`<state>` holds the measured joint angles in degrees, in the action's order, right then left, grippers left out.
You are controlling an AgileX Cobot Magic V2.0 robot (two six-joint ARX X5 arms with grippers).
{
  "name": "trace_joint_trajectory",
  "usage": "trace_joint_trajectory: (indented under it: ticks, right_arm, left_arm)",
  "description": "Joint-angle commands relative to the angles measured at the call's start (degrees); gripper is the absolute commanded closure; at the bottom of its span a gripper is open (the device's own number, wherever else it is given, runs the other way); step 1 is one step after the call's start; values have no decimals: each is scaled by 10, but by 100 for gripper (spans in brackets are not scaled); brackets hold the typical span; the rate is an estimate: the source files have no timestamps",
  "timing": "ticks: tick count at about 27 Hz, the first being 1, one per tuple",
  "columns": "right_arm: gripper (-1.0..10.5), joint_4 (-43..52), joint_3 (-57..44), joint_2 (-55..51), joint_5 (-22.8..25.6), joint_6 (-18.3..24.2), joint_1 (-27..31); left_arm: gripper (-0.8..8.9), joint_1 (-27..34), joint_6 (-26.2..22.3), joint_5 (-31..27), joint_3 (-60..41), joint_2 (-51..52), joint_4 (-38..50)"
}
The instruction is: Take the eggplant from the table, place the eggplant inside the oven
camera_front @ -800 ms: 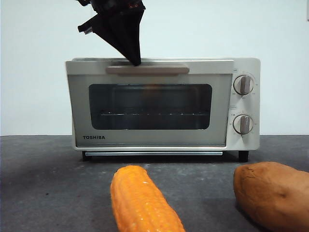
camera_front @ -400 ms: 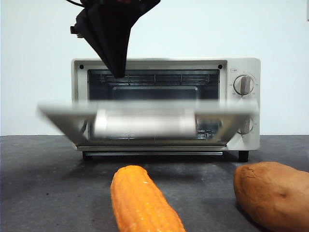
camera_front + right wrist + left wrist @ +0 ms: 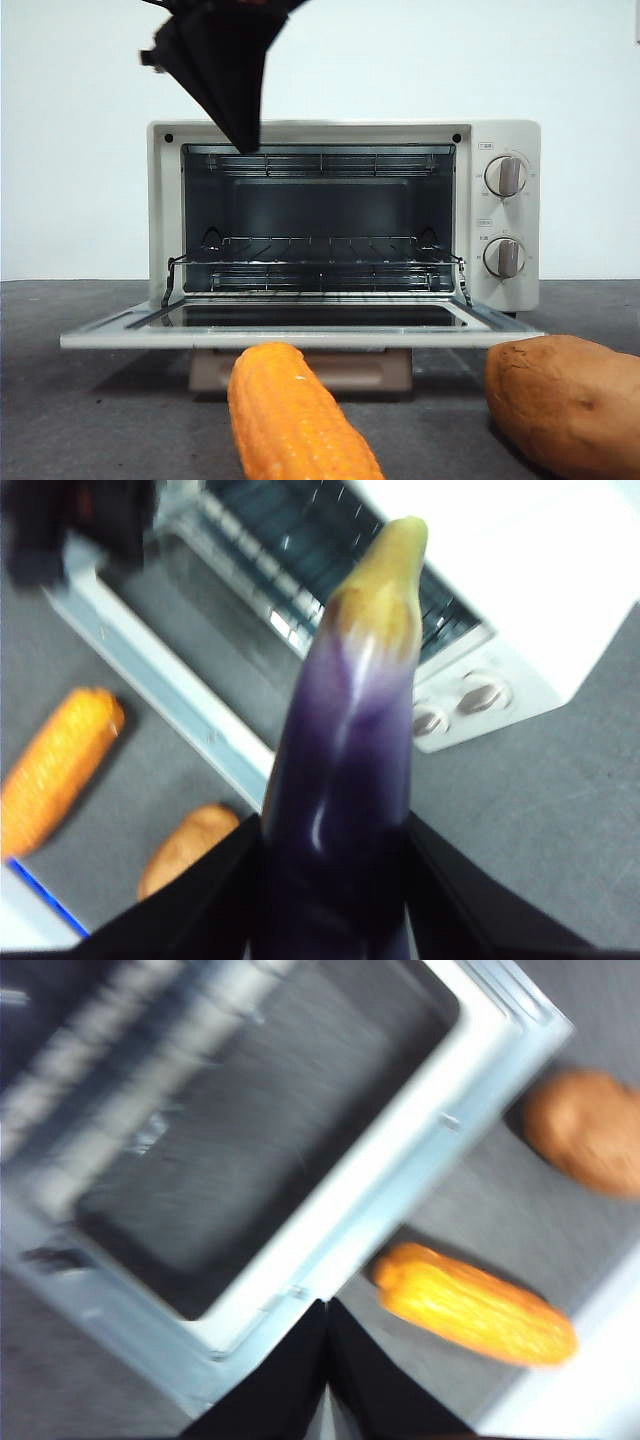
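Front view: the oven [image 3: 505, 215] stands with its door [image 3: 300, 328] dropped flat toward the camera, so the cavity and its wire rack [image 3: 315, 250] lie open to receive something. One black gripper [image 3: 243, 135] hangs above the oven's upper front edge, toward the side away from the knobs, clear of the door; by the wrist views this is the left gripper. In front of the oven's door lie one corn cob [image 3: 295, 415] and, below the knobs' side, one sweet potato [image 3: 565, 400], both on the table [image 3: 90, 400]. Count here: one oven, two round knobs [image 3: 503, 175], one cob, one sweet potato, no eggplant in sight.

Left wrist view: the left gripper [image 3: 327, 1325] has its two jaws pressed together with nothing between them, and it looks down on the oven's lowered glass door [image 3: 250, 1140]. That pose suits an arm that has no load and only keeps out of the opening. Beyond the door's edge lie the same cob [image 3: 475, 1305] and sweet potato [image 3: 590, 1130].

Right wrist view: the right gripper [image 3: 335, 880] clamps its jaws on the thick end of the eggplant [image 3: 345, 780], one only, whose stem tip points toward the oven [image 3: 520, 600]. It is held in the air above the table [image 3: 560, 810], off to the knob side of the oven, not yet inside. Held lengthwise like this, it could likely slide stem-first onto the rack. The cob [image 3: 55, 760] and sweet potato [image 3: 190, 845] lie in front of the oven's door.
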<state>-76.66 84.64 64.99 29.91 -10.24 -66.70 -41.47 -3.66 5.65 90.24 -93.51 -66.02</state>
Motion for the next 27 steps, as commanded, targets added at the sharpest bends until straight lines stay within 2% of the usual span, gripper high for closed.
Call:
trace_joint_trajectory:
  ticks: [1,12,18,23,27]
  right_arm:
    - [811,24,-19,10,1,46,-8]
    - [811,192,-67,100,-1,213,8]
    - [811,282,-67,187,1,331,42]
    - [811,374,-67,257,2,415,73]
    - [811,484,-67,326,2,477,106]
  left_arm:
    - [807,16,15,-5,-26,38,34]
    - [808,122,92,-8,-277,249,223]
    - [808,181,131,-9,-410,350,308]
    - [808,235,160,-9,-492,384,371]
    - [808,292,184,41,-548,383,430]
